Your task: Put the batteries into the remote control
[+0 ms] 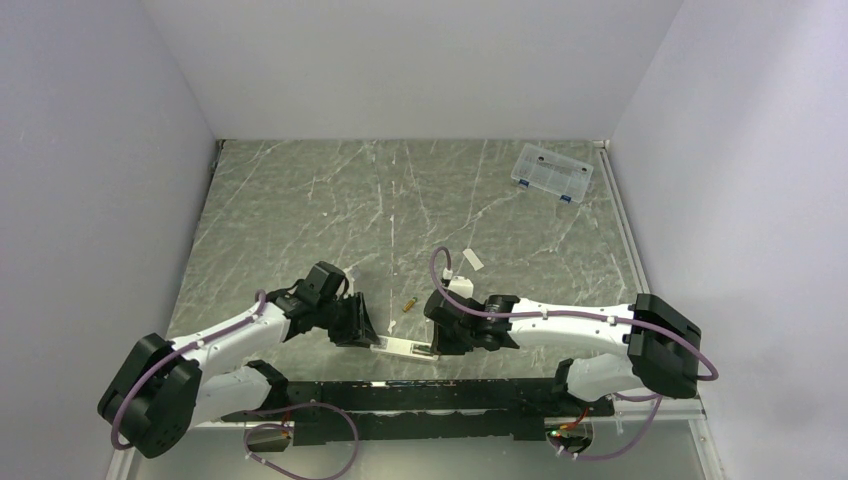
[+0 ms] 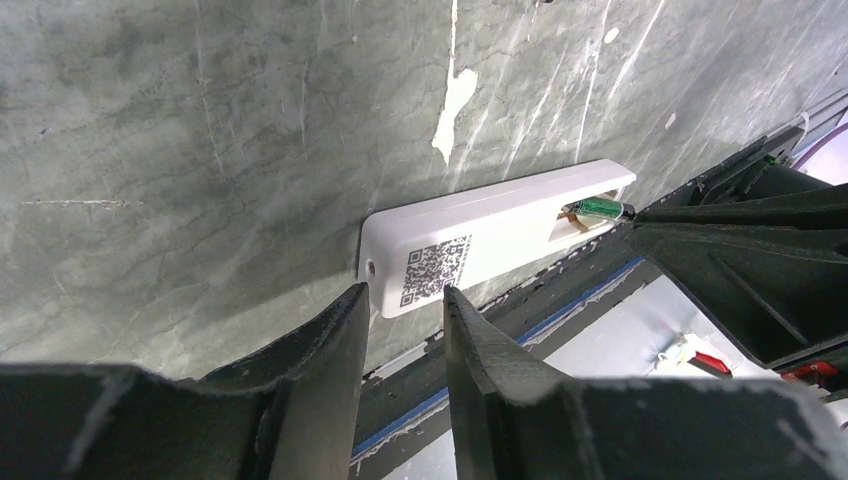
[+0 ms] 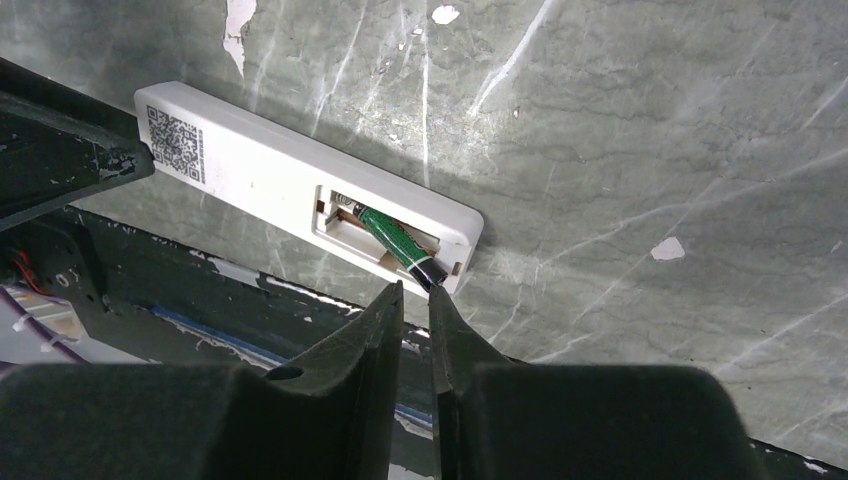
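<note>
Because the green battery (image 3: pixel 395 240) lies askew in the recess of the remote control (image 3: pixel 260 170), one end down inside and its dark end riding up over the remote's end wall, the likeliest failure is that a push from the right fingers (image 3: pixel 375 330) levers it out instead of seating it. Those fingers are almost closed, with only a slit between them, and grip nothing; their tips sit right at the battery's raised end. A shove along the remote's length could also slide the whole remote. The left fingers (image 2: pixel 340 330) stand slightly apart about its QR-coded corner, and it cannot be told whether they touch it, let alone brace it. The remote rests close to the near edge of the worktop (image 1: pixel 300 200), beside a dark rail, so a skid that way could tip it off.

The remote lies flat, recess side up. Its long axis runs left to right in the top view, with the QR end toward the left arm and the open recess toward the right arm. The green battery's axis roughly follows the remote's but is skewed and tilted, its dark end pointing at the right fingers. The gold battery (image 1: pixel 408 304) lies loose on the worktop just beyond the remote, apart from it.
</note>
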`<state>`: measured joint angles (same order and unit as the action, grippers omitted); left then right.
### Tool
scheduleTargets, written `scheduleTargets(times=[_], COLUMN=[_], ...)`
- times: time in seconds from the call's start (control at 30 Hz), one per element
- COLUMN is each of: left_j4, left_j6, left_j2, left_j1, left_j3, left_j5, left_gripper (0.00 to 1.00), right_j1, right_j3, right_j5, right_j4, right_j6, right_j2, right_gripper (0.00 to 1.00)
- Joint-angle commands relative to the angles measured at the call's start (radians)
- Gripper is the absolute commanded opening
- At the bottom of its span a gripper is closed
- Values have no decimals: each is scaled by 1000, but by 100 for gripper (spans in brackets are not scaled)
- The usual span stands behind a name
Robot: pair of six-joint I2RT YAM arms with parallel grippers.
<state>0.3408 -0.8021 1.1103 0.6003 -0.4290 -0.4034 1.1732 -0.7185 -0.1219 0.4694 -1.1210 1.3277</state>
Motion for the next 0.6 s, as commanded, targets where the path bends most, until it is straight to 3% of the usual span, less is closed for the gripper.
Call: scheduleTargets(times=[0.0,0.57], left_j4=[-34,-46], left_j6=[0,3], left_j2=[11,29], left_j1=[6,9], left_j3=[3,3], left_j5=[-15,-24], left_gripper=[39,39], right_j1=[3,3], right_j3=[2,-2], right_j5=[-8,-12], right_j4=[2,-5], right_j6=[-19,-23], right_j2=[0,17], right_gripper=[17,15])
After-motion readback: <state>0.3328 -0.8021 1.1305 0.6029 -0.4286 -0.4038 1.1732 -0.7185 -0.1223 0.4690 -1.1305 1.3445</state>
